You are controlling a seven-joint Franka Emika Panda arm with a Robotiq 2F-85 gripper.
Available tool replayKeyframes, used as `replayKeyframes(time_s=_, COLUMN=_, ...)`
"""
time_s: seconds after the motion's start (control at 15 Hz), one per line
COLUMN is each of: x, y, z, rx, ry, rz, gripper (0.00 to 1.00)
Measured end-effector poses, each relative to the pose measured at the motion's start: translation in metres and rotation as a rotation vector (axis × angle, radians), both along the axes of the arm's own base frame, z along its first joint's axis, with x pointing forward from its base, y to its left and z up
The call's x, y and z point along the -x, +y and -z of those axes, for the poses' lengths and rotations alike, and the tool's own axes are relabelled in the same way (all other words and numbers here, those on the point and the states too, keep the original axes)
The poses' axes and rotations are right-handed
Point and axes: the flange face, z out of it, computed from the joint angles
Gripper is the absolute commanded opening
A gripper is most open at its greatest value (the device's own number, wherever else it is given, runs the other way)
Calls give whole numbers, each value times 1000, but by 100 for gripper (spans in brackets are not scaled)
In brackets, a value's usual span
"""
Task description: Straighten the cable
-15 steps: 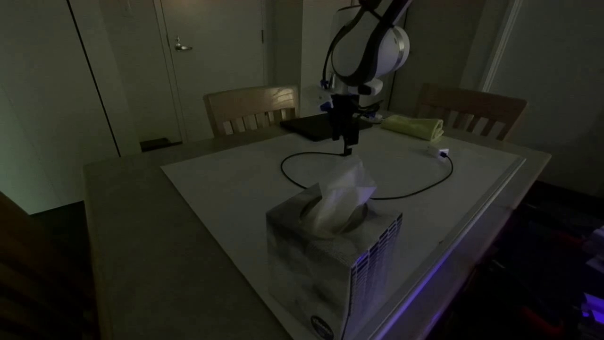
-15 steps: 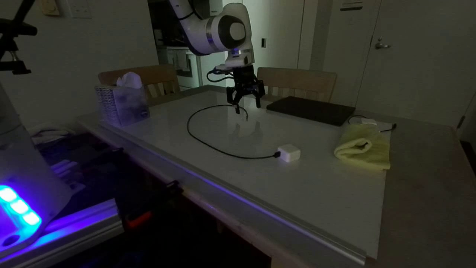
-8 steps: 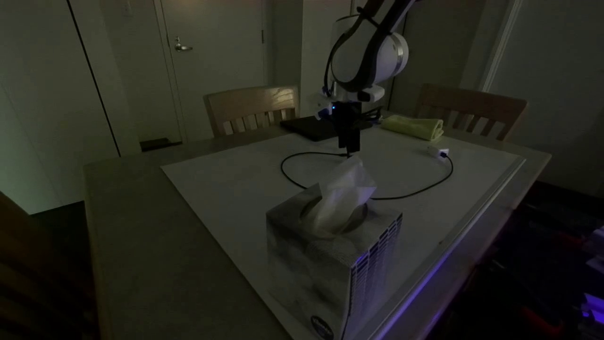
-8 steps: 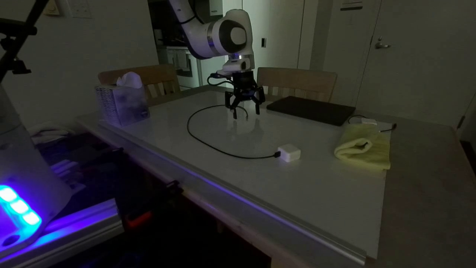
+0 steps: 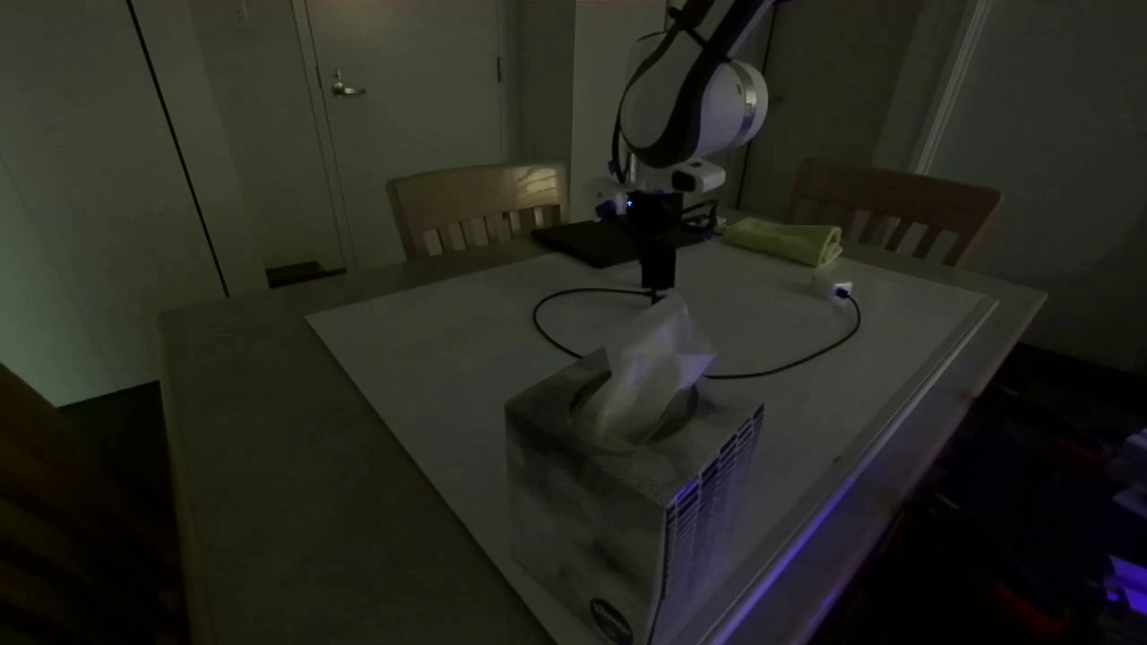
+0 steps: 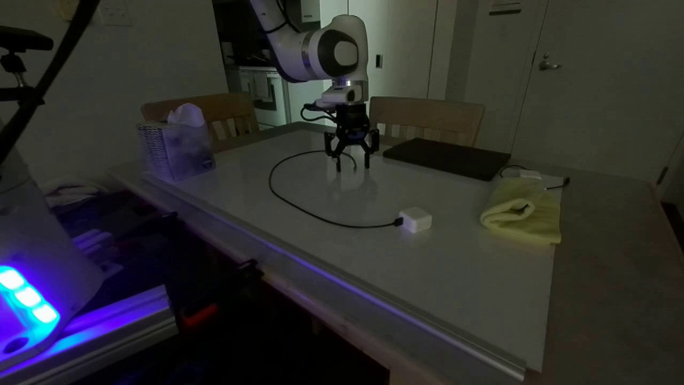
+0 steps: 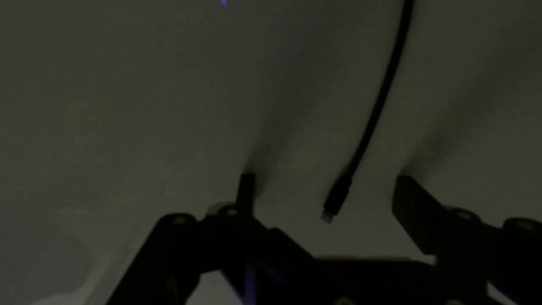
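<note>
The cable (image 6: 306, 210) is a thin black cord lying in a wide open loop on the white board. One end is plugged into a white adapter block (image 6: 416, 220). The cable (image 5: 535, 315) also shows in an exterior view, partly hidden behind the tissue box. In the wrist view the cable (image 7: 383, 91) ends in a small plug with a metal tip, lying between the spread fingers. My gripper (image 7: 326, 178) is open, with a finger on each side of that end, apart from it. In an exterior view the gripper (image 6: 352, 166) points down, its fingertips close above the board.
A tissue box (image 5: 591, 502) stands on the board and also shows in an exterior view (image 6: 176, 147). A flat black pad (image 6: 446, 159) and a folded yellow cloth (image 6: 526, 214) lie near the far side. Wooden chairs (image 6: 427, 120) stand round the table.
The gripper has come down towards the board around the cable's free end, with a slight sideways shift. The fingers have stayed open. The cable has not moved.
</note>
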Motion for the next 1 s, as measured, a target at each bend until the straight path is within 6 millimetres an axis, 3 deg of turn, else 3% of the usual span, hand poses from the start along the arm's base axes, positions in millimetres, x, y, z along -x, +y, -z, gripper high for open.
replayKeyframes(time_s=0.47, x=-13, y=1, z=-9, rx=-10, ry=-8, rz=7, gripper=2)
replayKeyframes(time_s=0.8, x=-20, y=15, z=-10, rx=-25, ry=-21, rz=-23, gripper=1)
replayKeyframes(time_s=1.0, x=-30, y=45, z=-13, rx=-84, ry=-57, rz=-129, gripper=1)
